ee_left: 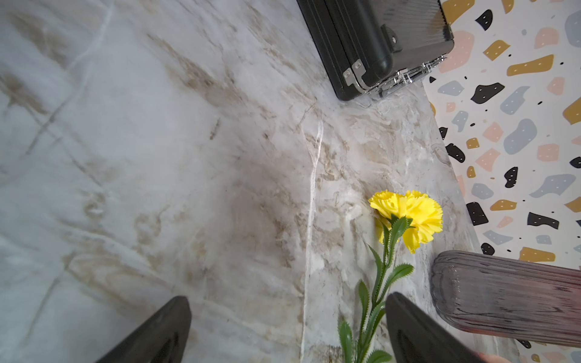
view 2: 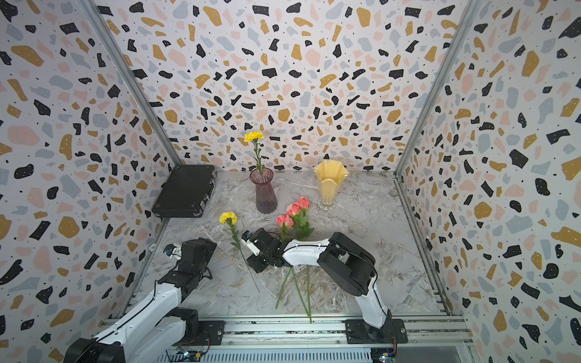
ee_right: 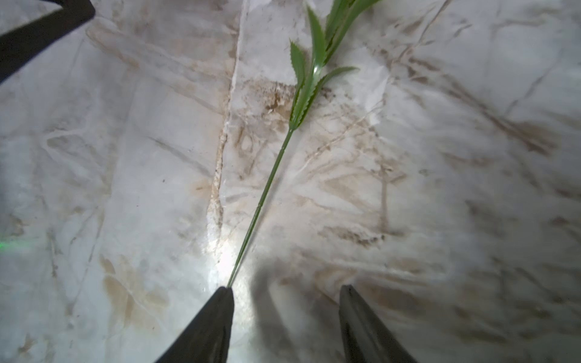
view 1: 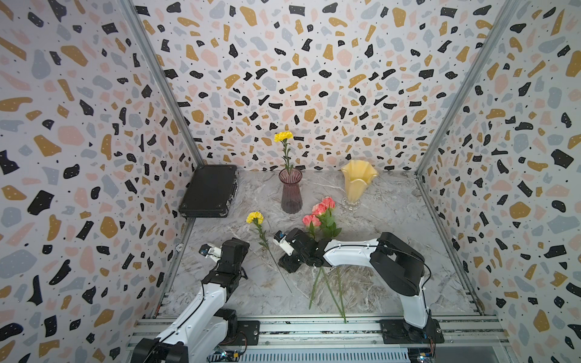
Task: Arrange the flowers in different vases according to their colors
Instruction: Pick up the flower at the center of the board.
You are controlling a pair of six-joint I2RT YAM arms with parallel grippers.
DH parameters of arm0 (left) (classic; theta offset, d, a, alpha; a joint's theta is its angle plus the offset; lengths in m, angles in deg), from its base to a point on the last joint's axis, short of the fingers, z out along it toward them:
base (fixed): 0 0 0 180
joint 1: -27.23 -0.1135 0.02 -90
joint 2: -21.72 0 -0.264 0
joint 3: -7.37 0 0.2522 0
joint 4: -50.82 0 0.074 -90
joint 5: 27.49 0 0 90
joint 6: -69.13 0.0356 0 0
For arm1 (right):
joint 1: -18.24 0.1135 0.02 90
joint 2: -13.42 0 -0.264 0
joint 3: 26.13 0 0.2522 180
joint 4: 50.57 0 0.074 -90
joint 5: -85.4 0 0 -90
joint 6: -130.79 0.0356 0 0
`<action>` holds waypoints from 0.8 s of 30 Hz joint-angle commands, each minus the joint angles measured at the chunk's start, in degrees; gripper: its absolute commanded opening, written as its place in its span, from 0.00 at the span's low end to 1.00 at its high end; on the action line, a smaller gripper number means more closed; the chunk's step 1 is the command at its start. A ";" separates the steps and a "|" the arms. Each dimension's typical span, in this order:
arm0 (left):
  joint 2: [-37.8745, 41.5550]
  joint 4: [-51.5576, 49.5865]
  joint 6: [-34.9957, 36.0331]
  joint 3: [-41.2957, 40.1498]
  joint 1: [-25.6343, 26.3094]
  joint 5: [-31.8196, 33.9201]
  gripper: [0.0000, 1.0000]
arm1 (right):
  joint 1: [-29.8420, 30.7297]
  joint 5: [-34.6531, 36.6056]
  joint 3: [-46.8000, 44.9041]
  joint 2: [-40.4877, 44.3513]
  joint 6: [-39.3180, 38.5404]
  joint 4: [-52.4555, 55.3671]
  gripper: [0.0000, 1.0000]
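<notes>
Nearest me, the right end effector point(ee_right: 285, 288) hangs low over the marble surface point(view 1: 377, 251) with its jaws spread and nothing between them. The thin stem of the loose yellow carnation point(view 1: 263, 239) runs up to the tip of one finger rather than through the gap; whether it touches I cannot tell. That flower lies flat, its long axis running from the cut end at about 5 o'clock to the bloom at about 11 o'clock. The right end effector sits just beside the bare stem on its 3 o'clock side. The left end effector point(ee_left: 287, 297), also spread and empty, is on the 9 o'clock side by the leafy upper part. I judge the right arm the closer to a pick, though it would need to shift sideways to straddle the stem.

Further back, three pink roses point(view 1: 320, 217) lie with their stems passing under the right arm. Beyond them at 12 o'clock stands the purple ribbed vase point(view 1: 291, 191), holding a second yellow carnation point(view 1: 283, 136). The creamy yellow vase point(view 1: 358, 182) stands at about 1 o'clock with no flower showing in it.
</notes>
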 commanded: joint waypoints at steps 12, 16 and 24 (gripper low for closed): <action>-0.53 2.10 -0.60 1.25 -0.31 -0.14 1.00 | 0.40 1.51 10.60 -9.71 3.56 10.86 0.49; -1.58 2.23 -0.87 1.33 -0.31 0.18 1.00 | 0.40 3.37 14.41 -12.43 4.03 15.68 0.42; -2.84 2.37 -1.12 1.68 -0.32 -0.05 1.00 | 2.24 7.00 15.35 -12.96 4.27 17.88 0.34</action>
